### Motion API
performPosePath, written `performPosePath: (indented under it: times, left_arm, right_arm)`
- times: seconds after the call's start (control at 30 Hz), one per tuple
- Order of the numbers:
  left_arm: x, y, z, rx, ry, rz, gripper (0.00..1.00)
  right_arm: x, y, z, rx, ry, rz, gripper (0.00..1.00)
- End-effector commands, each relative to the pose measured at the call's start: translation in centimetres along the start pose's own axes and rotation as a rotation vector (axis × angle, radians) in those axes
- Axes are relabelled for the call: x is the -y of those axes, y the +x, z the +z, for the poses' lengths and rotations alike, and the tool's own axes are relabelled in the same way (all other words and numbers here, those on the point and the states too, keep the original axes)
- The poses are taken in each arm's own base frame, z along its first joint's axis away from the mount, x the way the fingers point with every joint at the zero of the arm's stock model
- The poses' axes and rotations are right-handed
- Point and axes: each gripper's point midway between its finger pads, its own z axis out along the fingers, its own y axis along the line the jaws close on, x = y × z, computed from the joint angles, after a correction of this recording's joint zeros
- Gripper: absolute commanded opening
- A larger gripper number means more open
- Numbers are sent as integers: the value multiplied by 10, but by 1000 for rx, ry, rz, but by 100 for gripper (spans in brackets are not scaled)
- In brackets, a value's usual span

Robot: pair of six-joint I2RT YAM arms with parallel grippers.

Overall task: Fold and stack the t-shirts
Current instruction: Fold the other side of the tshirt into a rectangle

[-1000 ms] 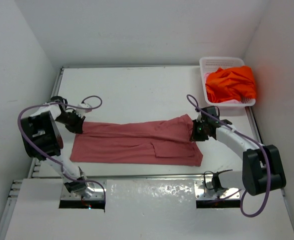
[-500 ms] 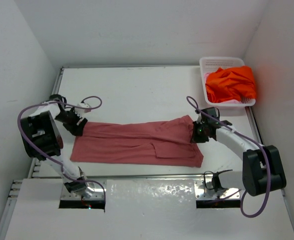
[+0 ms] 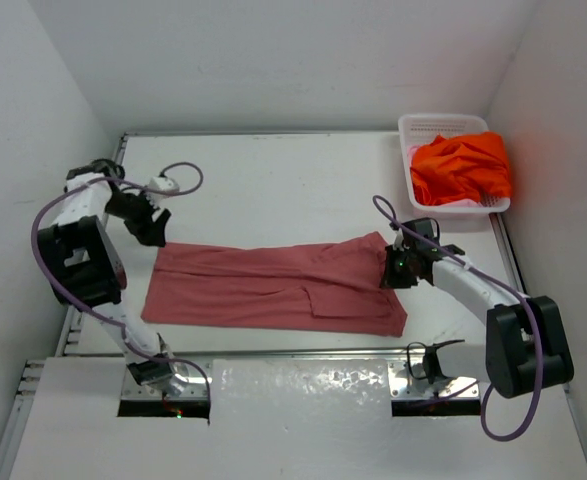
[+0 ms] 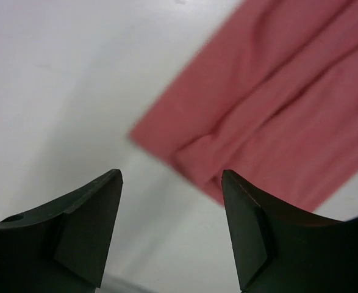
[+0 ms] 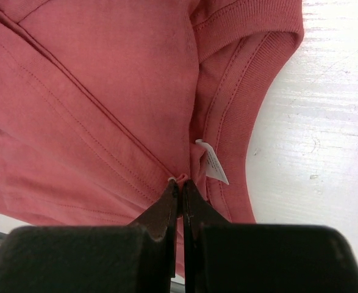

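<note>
The red shirt (image 3: 273, 285) is laid flat near the middle of the table (image 3: 273, 180). It is folded into a long band running from 9 o'clock to 3 o'clock in the top view. Lengthwise creases are seen along it, and a folded flap is seen near its 6 o'clock edge.

The left gripper (image 3: 153, 232) is positioned above the table at the shirt's 10 o'clock corner. In the left wrist view, the left gripper (image 4: 171, 176) is shown with its fingers (image 4: 87, 232) apart and nothing held between them. The corner of the red shirt (image 4: 276, 104) is seen beyond them, towards 1 o'clock, and it is blurred.

The right gripper (image 3: 398, 268) is placed at the shirt's 3 o'clock end. In the right wrist view, the right gripper (image 5: 180, 183) is shown with its tips together, clamped on a small fold of the red shirt (image 5: 105, 91). The fold is taken just beside the collar (image 5: 239, 116). A white label (image 5: 214, 162) is seen at 2 o'clock of the tips.

The basket (image 3: 443, 120) is located in the table's 1 o'clock corner, well apart from the red shirt. The orange shirt (image 3: 463, 165) is bunched inside it and is raised above its rim.
</note>
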Motion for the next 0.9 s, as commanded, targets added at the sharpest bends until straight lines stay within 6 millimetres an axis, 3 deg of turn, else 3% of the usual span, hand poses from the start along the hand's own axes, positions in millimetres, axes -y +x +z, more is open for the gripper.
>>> performPosePath:
  times: [0.0,0.07,0.23,0.37,0.47,0.57,0.7,0.73,0.8,0.87]
  left_arm:
    - [24,23,30,-83,150,-129,64]
    - [27,23,36,-89,190,-194,57]
    - [37,23,48,-84,126,-167,55]
    - [46,37,57,-144,139,-218,50]
    - [43,49,63,-191,116,-240,49]
    - [40,45,59,-175,84,-223,47]
    - [39,42,53,-171,84,-218,26]
    - [39,42,53,-171,81,-214,12]
    - [36,39,51,-164,68,-208,0]
    - [30,31,48,-140,52,-201,0]
  right_arm:
    - [-1,-8,-3,31,-1,-30,0]
    - [0,-7,-3,30,6,-36,0]
    - [1,-5,0,30,6,-31,0]
    - [1,-3,1,26,2,-28,0]
    - [1,-4,1,29,1,-30,0]
    - [1,-4,0,24,4,-35,0]
    - [2,-4,0,26,9,-34,0]
    - [2,-5,0,28,10,-32,0]
    - [0,-7,-1,33,5,-32,0]
    - [-3,-17,-5,54,1,-39,0]
